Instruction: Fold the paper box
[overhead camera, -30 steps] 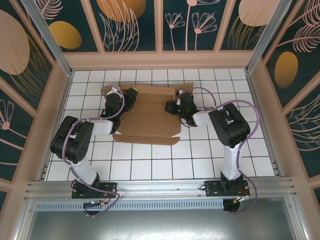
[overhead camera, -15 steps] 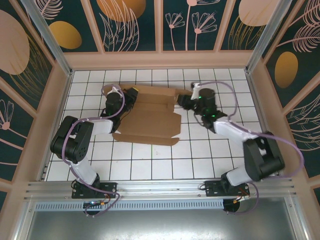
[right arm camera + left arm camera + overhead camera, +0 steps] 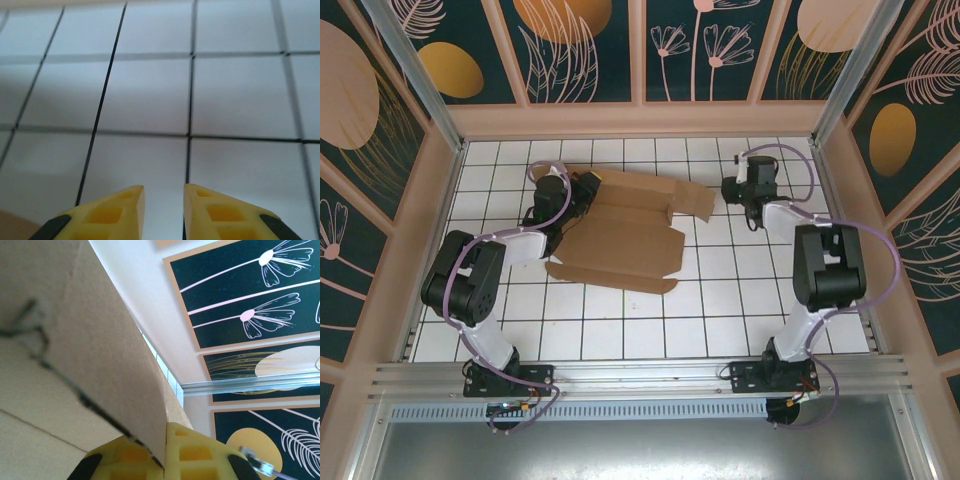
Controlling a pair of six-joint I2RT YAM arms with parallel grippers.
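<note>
The paper box (image 3: 625, 235) is a flat brown die-cut cardboard sheet with flaps, lying in the middle of the tiled table. My left gripper (image 3: 582, 192) is at its far left corner, shut on the cardboard edge. In the left wrist view the sheet (image 3: 75, 340) runs down into the pinched yellow fingertips of that gripper (image 3: 165, 440). My right gripper (image 3: 730, 192) hovers over bare tiles just right of the sheet's right flap (image 3: 694, 200). In its own view the right gripper (image 3: 164, 197) stands open with a narrow gap and nothing between the fingers.
The white gridded table (image 3: 720, 320) is walled by beige frames and dark floral panels (image 3: 580, 50) at the back and sides. Both arm bases sit on the metal rail (image 3: 640, 378) at the near edge. A sliver of brown (image 3: 12, 226) shows at the lower left of the right wrist view.
The right arm has swung off the sheet's right side to the far right, its jaws narrowing. The right flap now lies uncovered. The left gripper has kept its grip.
</note>
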